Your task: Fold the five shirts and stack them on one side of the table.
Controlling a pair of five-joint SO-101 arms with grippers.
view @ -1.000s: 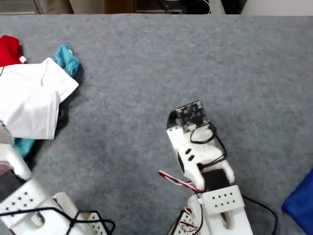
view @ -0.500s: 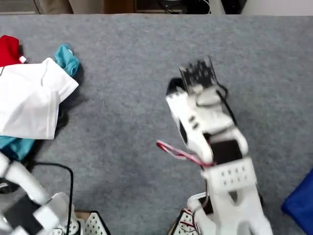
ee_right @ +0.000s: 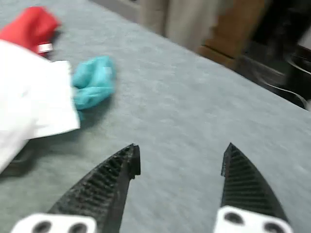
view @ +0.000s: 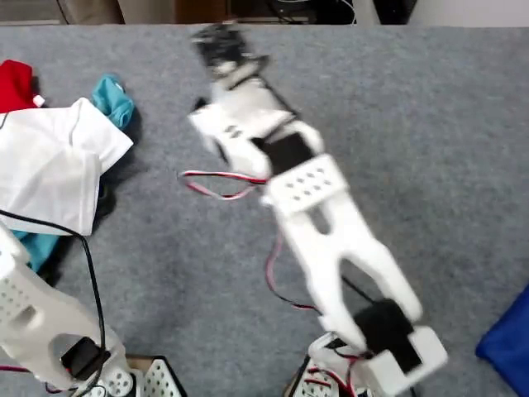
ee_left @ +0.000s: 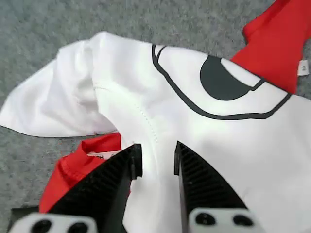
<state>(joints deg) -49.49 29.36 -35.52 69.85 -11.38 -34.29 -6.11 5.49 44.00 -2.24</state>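
The right hand (ee_right: pixel 182 158) hangs wide open over the grey worktop (view: pixel 413 124) near its far edge, gripping nothing. The left hand (ee_left: pixel 158 155) hovers above the white shirt (view: pixel 50 169), fingers barely parted, nothing pinched. That shirt lies at the worktop's left side, hiding most of a teal shirt (view: pixel 111 99) and a red shirt (view: pixel 15 83). A blue shirt (view: pixel 508 339) is cut off at the right edge.

Grey felt tabletop (view: pixel 430 124); brown wooden furniture (ee_right: pixel 228 34) behind.
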